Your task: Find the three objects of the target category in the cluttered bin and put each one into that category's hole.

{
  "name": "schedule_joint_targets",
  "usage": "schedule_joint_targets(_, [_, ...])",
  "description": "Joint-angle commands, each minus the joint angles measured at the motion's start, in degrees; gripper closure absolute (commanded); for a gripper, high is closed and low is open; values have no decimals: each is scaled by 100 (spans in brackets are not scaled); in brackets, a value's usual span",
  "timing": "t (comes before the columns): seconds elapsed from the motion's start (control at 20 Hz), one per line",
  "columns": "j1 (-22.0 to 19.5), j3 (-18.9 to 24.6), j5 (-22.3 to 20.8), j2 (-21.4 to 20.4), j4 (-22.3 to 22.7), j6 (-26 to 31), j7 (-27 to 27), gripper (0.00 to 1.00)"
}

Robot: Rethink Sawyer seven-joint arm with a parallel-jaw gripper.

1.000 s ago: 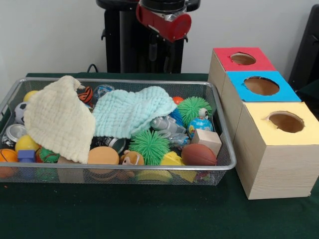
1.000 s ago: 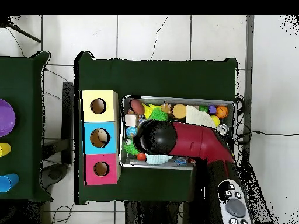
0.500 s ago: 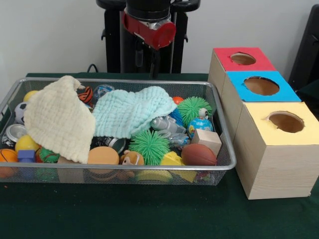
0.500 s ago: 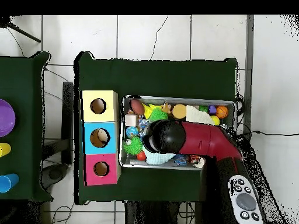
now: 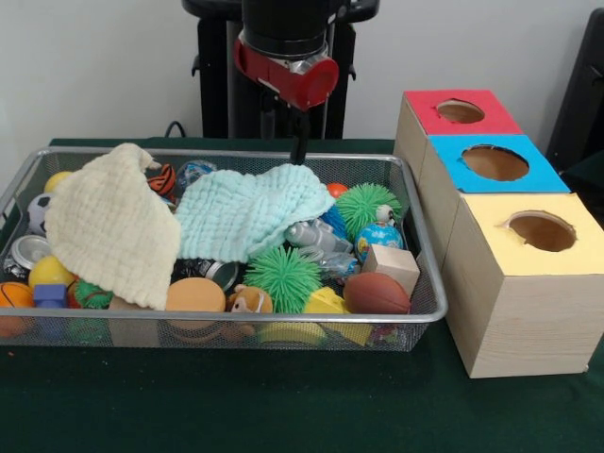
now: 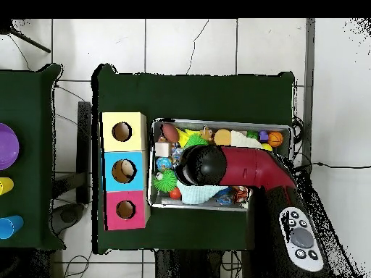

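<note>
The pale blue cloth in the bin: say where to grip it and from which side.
Take the pale blue cloth at its raised, rumpled fold near the far rim of the wire bin, coming straight down from above. It lies draped loosely over the toys, so a pinched ridge should lift cleanly. The gripper already hangs just over that edge.

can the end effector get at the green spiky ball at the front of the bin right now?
Probably yes. The green spiky ball lies uncovered on top of the clutter, clear of the mint cloth. The end effector hangs above the cloth's far edge, with nothing between.
</note>
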Motion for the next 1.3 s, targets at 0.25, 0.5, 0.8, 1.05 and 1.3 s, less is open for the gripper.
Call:
schedule_joint_targets(0.25, [-290, 821, -313, 504, -586, 646, -1534, 0])
schedule_joint_targets(0.5, [-476, 953, -354, 644, -705, 688, -1697, 0])
schedule_joint_targets(0.8, [-681, 1091, -328, 630, -520, 798, -1715, 0])
schedule_joint_targets(1.05, [-715, 1066, -471, 624, -373, 744, -1650, 0])
schedule_joint_targets(1.3, [-711, 1059, -576, 685, -320, 632, -1542, 0])
